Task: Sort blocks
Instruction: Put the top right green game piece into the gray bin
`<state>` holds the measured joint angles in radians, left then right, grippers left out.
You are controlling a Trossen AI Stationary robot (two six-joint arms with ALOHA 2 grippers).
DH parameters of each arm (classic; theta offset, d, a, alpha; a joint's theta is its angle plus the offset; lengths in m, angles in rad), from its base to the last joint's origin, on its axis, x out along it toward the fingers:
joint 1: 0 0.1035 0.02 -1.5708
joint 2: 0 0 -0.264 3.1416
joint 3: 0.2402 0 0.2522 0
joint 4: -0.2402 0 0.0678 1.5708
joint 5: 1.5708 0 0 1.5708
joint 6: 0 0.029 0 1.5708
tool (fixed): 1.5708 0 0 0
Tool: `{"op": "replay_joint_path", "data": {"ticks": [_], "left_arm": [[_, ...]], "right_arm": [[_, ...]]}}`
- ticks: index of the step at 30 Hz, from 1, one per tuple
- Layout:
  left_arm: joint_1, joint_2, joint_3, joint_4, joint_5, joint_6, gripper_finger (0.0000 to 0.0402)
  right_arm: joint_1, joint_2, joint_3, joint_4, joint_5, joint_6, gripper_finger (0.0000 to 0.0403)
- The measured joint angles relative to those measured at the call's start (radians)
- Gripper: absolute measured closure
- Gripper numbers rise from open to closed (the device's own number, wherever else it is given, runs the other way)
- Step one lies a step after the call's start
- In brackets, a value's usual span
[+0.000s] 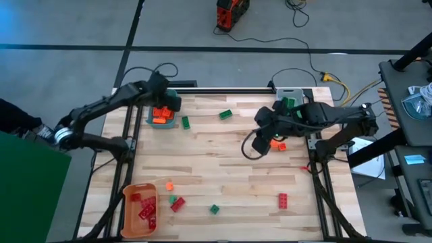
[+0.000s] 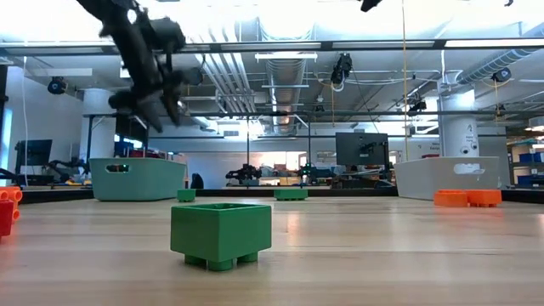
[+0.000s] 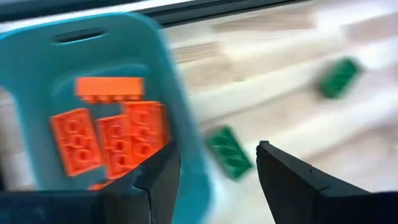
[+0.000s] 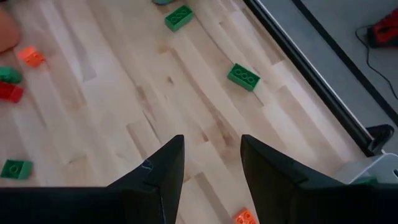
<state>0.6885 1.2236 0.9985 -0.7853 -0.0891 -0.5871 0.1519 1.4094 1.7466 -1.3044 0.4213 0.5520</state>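
A: Just beside the teal bin (image 1: 162,116), on its table-centre side, lies a green block (image 1: 185,123), and that one is the left arm's. The left gripper (image 1: 170,102) hangs over the bin's rim, fingers parted wide and empty; in its wrist view the block (image 3: 229,150) sits right ahead of the gap, long axis slanting across it.

B: So it would need a wrist turn before closing?

A: I'd judge so. A second green block (image 1: 225,115) lies farther out, roughly between the two arms.

B: And the right arm?

A: The right gripper (image 1: 260,140) is over the middle of the table's right half, spread open, nothing in it, with an orange block (image 1: 279,144) just beside it.

B: The rest?

A: Orange blocks (image 3: 112,140) fill the teal bin; red ones sit in the orange bin (image 1: 128,214) at the near corner, loose blocks near it. The table (image 1: 223,182) is pale wood, a workshop behind.
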Motion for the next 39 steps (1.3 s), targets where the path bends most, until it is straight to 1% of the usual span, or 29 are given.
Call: {"op": "replay_joint_path", "data": {"ticks": [7, 9, 12, 14, 18, 23, 27, 29, 32, 36, 39], "left_arm": [[-0.238, -0.136, 0.000, 0.000, -0.076, -0.109, 0.0214], [-0.296, -0.164, 0.000, 0.000, -0.084, -0.141, 0.0214], [-0.376, -0.195, 0.000, 0.000, -0.085, -0.156, 0.0214], [-0.422, -0.215, 0.000, 0.000, -0.085, -0.190, 0.0214], [-0.498, -0.250, 0.013, -0.002, -0.086, -0.253, 0.0214], [-0.551, -0.279, 0.078, 0.000, -0.087, -0.269, 0.0214], [-0.571, -0.292, 0.163, -0.006, -0.107, -0.267, 0.0214], [-0.579, -0.297, 0.216, -0.046, -0.138, -0.265, 0.0214], [-0.593, -0.298, 0.308, -0.133, -0.196, -0.265, 0.0214], [-0.615, -0.295, 0.420, -0.234, -0.246, -0.259, 0.0214], [-0.630, -0.295, 0.476, -0.285, -0.269, -0.249, 0.0214]], "right_arm": [[-0.070, 0.000, 0.000, 0.000, -0.010, 0.001, 0.0245], [-0.088, 0.000, 0.000, 0.000, -0.013, 0.001, 0.0242], [-0.120, 0.004, 0.000, 0.001, -0.046, -0.019, 0.0241], [-0.143, 0.009, 0.000, 0.004, -0.089, -0.071, 0.0243], [-0.210, 0.029, 0.000, 0.058, -0.231, -0.267, 0.0246], [-0.335, 0.088, 0.000, 0.161, -0.408, -0.490, 0.0242], [-0.439, 0.163, 0.001, 0.207, -0.506, -0.628, 0.0236], [-0.484, 0.211, 0.001, 0.218, -0.531, -0.661, 0.0235], [-0.542, 0.290, 0.001, 0.221, -0.537, -0.699, 0.0237], [-0.594, 0.387, 0.001, 0.254, -0.542, -0.752, 0.0244], [-0.619, 0.451, 0.001, 0.311, -0.574, -0.798, 0.0249]]}}
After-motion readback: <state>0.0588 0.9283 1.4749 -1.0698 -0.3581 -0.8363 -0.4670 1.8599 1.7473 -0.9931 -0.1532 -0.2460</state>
